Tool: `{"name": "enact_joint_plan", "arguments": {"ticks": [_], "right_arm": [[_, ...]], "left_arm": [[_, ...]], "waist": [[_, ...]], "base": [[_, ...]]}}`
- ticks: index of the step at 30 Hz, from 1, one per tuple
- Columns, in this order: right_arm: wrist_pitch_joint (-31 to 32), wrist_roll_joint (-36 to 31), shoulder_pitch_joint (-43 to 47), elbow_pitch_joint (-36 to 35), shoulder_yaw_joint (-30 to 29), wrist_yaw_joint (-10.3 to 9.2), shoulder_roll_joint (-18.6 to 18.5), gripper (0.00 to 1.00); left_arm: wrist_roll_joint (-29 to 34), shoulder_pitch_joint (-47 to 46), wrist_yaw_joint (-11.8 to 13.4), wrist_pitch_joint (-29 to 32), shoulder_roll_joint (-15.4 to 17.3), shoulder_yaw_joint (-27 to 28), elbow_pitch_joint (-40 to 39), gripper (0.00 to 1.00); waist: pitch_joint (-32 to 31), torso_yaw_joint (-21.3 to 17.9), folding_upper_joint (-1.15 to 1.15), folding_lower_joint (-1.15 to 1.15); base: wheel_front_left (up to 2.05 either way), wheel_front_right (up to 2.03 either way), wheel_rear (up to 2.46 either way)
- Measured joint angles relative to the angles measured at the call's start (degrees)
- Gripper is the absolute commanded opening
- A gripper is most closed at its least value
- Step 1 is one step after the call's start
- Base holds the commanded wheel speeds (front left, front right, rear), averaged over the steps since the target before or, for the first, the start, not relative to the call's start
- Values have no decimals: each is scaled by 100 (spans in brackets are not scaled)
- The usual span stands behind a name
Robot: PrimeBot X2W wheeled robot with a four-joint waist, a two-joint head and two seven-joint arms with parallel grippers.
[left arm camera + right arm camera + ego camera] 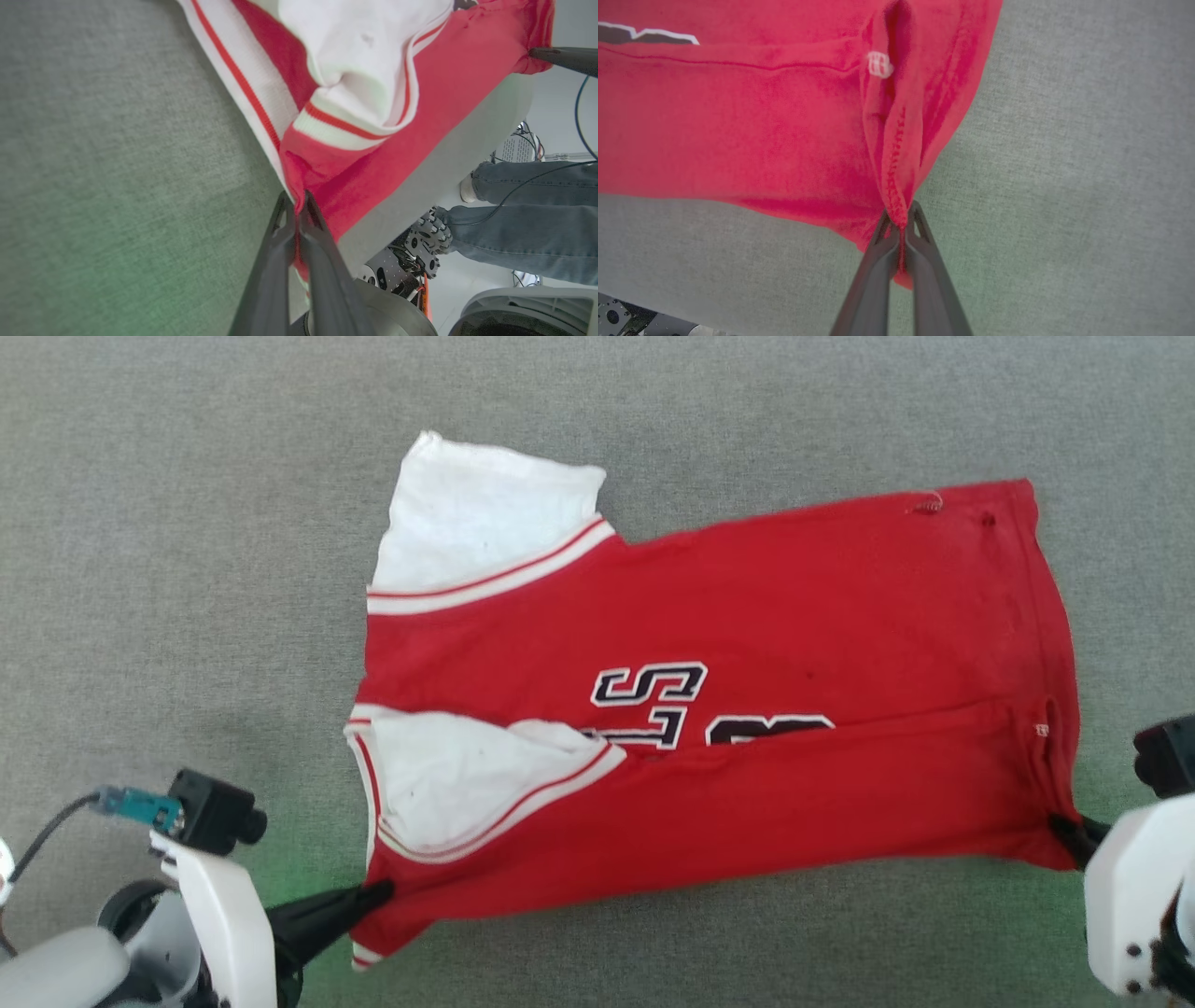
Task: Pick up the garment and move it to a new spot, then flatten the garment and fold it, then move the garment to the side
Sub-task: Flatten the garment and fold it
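**Item:** garment (794, 616), soft bright-red fabric with white sleeve panels edged in thin red-and-white stripes.

**Location:** spread lengthwise across the grey felt-covered desk (168, 523), roughly central. Its near long edge lies close to the robot.

**Condition:** the near long edge is turned over onto the body, leaving a straight crease. Judged to be mid-fold.

**Holding points:**
- The left claw (373, 894), with two long dark fingers, is clenched on the near corner at the sleeve end. The left wrist view shows red cloth pinched between its tips.
- The right claw (1064, 828) is clenched on the near hem corner. The right wrist view shows the stitched hem nipped between its tips.

**Purpose (judged):** gripping both ends of one long edge keeps that edge taut and straight, so the flap lies evenly.

**Obscured:**
- The black, white-outlined lettering (649, 686) is partly covered by the flap and cannot be read whole.
- In the head view, the right claw's fingers are largely behind its pale wrist housing (1125, 896).
- The small white tag (879, 64) is too blurred to read.
- The lower layers of cloth cannot be seen.
- A person's denim-clad legs (523, 219) stand beyond the desk edge, cut off by the frame.
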Motion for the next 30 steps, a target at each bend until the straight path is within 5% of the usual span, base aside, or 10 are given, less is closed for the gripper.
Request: {"name": "enact_joint_plan", "arguments": {"ticks": [3,4,5,6,7,8,17,24,30], "right_arm": [[8,-18,268,-249,-134,0,65,0],[-14,-31,338,-310,-170,0,97,9],[-31,-52,372,-345,-180,0,115,56],[-96,-73,383,-383,-201,0,142,100],[-166,-85,381,-422,-224,0,175,100],[-213,-97,382,-452,-204,0,176,100],[-1694,-271,-151,-446,-101,-4,570,100],[-3987,-842,-820,249,726,3,805,100],[-5016,-1037,-1111,839,1060,0,1057,100]], "left_arm": [[4,130,-1,-102,115,-48,-194,0],[4,146,0,-171,131,-37,-230,0],[4,155,0,-237,131,-12,-237,10],[4,170,-1,-272,131,-1,-231,34],[10,185,-1,-311,132,-1,-223,78],[44,186,-1,-322,131,-2,-229,100],[80,7,67,-1336,265,605,2,100],[204,-619,100,-2183,-370,1445,1404,100],[582,-1564,125,-2068,-922,1666,2673,100]], "waist": [[-27,14,0,0],[-30,23,0,0],[-33,29,0,0],[-35,31,0,0],[-37,28,0,0],[-41,26,0,0],[-74,-194,0,0],[-47,-564,0,0],[72,-946,0,0]], "base": [[0,0,0],[0,0,0],[0,0,0],[0,0,0],[0,0,0],[0,0,0],[0,0,0],[0,0,0],[0,0,0]]}}
